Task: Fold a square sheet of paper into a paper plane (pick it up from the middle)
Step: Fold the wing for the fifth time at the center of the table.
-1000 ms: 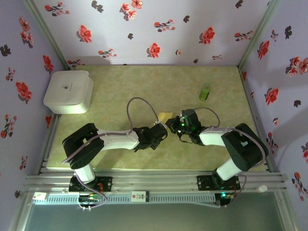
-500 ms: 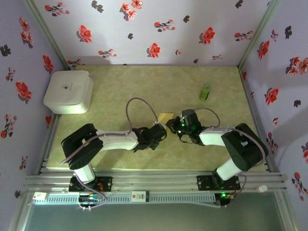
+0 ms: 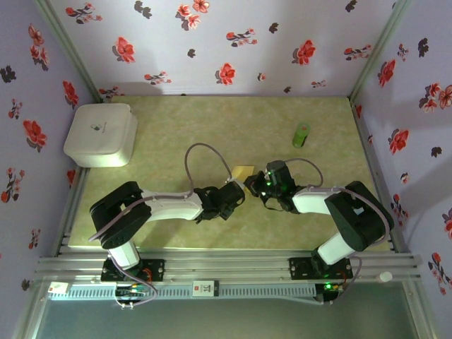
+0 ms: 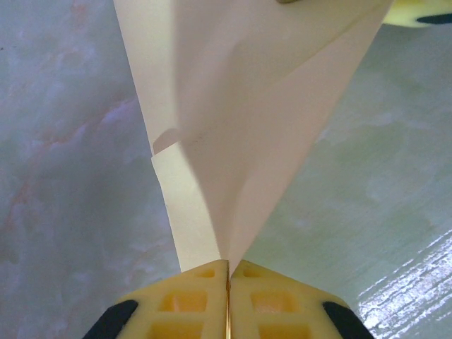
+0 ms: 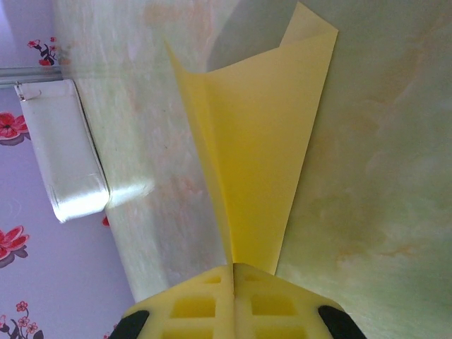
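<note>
Amid floral walls (image 3: 212,42), over marbled table (image 3: 176,123), left end effector (image 4: 228,272) and right end effector (image 5: 233,272) clamp paper (image 4: 240,106).

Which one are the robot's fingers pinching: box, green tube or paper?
The yellow paper: both arms' fingers pinch it. The box and green tube lie far off.

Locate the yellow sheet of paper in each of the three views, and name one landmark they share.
Top external: the sheet of paper is a small pale patch near mid-table.
Left wrist: the sheet of paper fans up from the shut left end effector at bottom centre to the top edge.
Right wrist: the sheet of paper rises from the shut right end effector at bottom centre toward upper right.
Shared landmark: the marbled table under it.
</note>
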`<state>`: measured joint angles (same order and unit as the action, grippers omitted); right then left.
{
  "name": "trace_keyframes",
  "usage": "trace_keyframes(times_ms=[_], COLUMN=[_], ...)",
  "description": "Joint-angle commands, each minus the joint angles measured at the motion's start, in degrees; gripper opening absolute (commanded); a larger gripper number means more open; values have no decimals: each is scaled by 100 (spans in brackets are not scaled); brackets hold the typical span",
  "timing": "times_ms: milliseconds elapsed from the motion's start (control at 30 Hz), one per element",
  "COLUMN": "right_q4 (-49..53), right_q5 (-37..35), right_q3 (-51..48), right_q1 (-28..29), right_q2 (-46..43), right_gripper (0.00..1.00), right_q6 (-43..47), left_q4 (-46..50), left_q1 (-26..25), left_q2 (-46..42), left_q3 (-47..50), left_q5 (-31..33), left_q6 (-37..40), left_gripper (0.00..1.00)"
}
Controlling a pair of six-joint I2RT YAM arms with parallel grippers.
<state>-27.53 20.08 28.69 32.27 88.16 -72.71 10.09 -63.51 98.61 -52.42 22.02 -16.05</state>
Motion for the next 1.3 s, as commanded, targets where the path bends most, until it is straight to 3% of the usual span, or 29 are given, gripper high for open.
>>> trace_keyframes(times_ms=[0, 200, 367, 733, 967, 1267], right_q4=[89, 236, 881, 2544, 2269, 1963], right_q5=[-110, -135, -287, -918, -758, -436], right_q3=[128, 115, 111, 50, -131, -160], right_q1=[12, -1, -144, -361, -371, -371], right_q2=[-55, -126, -472, -1657, -1794, -1689], right_gripper=[2, 11, 30, 41, 41, 41], right_q6=[-94, -24, 209, 756, 803, 945], left_q4=[-69, -51, 18, 47, -181, -884], left_q1=[-48, -48, -48, 11, 314, 1067], left_q2=[-11, 69, 168, 300, 130, 70], left_q3=[13, -5, -87, -224, -169, 154], left_q5=[85, -14, -192, -594, -1663, -3518], left_q6=[67, 11, -28, -234, -478, -1003], left_gripper=[8, 5, 3, 2, 1, 1])
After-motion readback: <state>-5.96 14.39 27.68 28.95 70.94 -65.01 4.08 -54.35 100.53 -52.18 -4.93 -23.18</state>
